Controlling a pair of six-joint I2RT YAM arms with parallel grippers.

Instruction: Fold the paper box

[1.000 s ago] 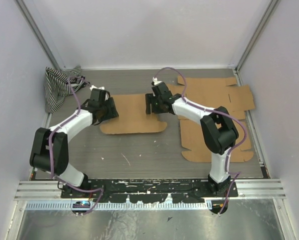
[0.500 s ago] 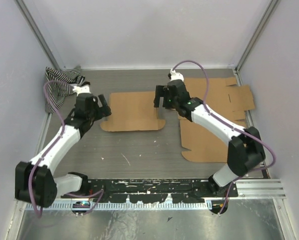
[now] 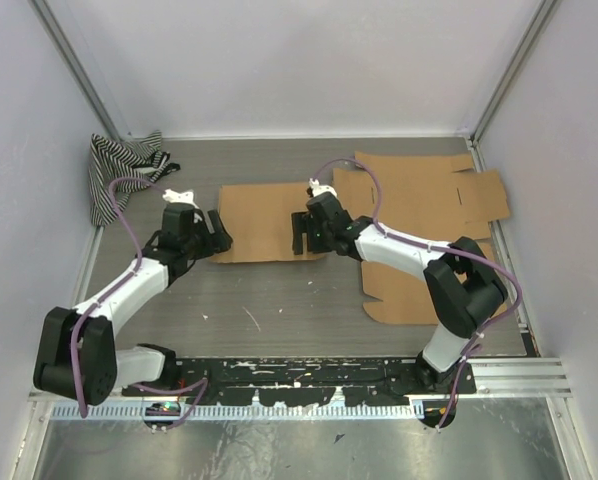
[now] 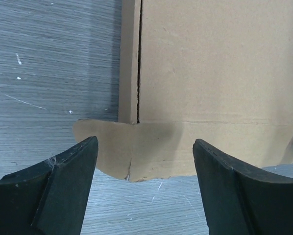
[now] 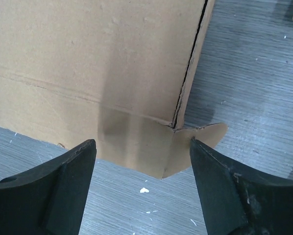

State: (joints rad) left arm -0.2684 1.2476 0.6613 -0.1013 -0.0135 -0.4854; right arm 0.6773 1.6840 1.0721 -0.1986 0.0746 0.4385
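Your left gripper [image 4: 145, 142] is standing with its jaws apart and nothing between them. Both black fingers [image 4: 58, 186] are being cut off by the bottom of the left wrist view, so you cannot tell whether they are touching the table [image 3: 279, 300]. Just beyond the tips, the near left corner of the paper box [image 4: 210, 73] is standing raised: a rounded flap, and above it a narrow upright side wall parted from the main panel by a dark slit.

Your right gripper [image 5: 142, 142] is likewise standing wide apart and gripping nothing, facing the box's near right corner, which is showing the same slit and a rounded flap. The rest of the box is running out of both wrist views.

From above, the box is lying mid-table between the two grippers, which are hiding its side edges. Spare cardboard sheets [image 3: 419, 195] are lying to the right, partly covered by the right arm. A striped cloth [image 3: 119, 175] is sitting crumpled in the far left corner.
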